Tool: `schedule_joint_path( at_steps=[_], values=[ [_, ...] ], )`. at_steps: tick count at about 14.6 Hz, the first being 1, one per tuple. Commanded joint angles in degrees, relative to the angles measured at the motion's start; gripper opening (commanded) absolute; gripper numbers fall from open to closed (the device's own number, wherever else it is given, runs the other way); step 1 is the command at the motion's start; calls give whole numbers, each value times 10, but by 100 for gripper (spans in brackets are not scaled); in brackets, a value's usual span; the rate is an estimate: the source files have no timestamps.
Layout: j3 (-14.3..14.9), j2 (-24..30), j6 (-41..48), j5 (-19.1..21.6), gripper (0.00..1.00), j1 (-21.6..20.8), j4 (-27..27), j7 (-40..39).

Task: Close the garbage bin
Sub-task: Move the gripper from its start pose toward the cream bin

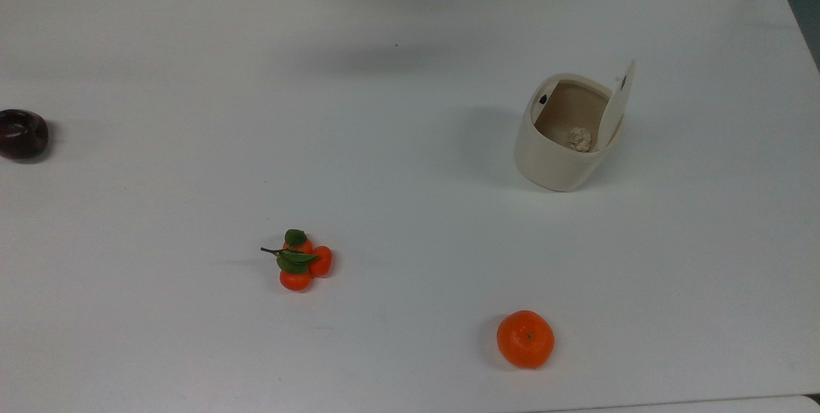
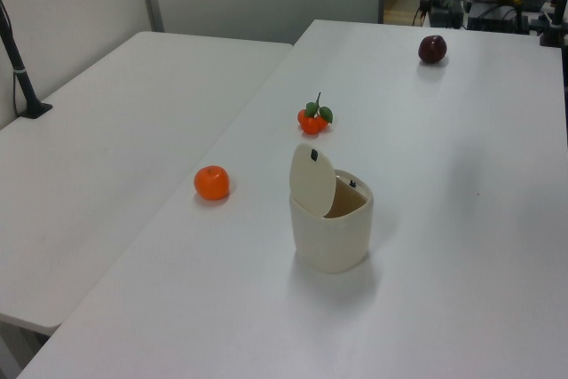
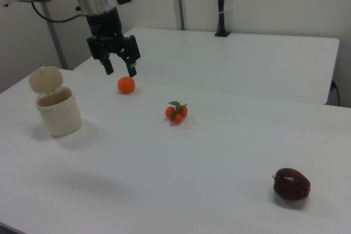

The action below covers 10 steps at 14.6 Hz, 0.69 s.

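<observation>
While the gripper [image 3: 120, 70] hangs spread, garbage bin [image 1: 564, 134] lid upright

Bare tabletop [image 1: 410, 163] around garbage bin [image 1: 558, 150]

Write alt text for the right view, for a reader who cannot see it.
A robot arm's open gripper hangs above a white table, apart from a cream garbage bin whose lid stands raised. An orange, a leafy cluster of small oranges and a dark red apple lie on the table.
</observation>
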<state>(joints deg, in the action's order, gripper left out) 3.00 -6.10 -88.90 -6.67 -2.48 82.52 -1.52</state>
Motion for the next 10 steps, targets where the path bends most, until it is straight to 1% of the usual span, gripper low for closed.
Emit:
schedule_joint_path(
  at_steps=[1, 2, 3, 8, 10],
  values=[
    [-5, 16, 8, 2, 16, 5, 14, 3],
    [-5, 16, 8, 2, 5, 4, 14, 3],
    [-5, 16, 8, 3, 0, 4, 14, 3],
    [-6, 14, 4, 3, 0, 0, 13, 3],
    [-11, 6, 0, 5, 0, -3, 12, 3]
  ],
)
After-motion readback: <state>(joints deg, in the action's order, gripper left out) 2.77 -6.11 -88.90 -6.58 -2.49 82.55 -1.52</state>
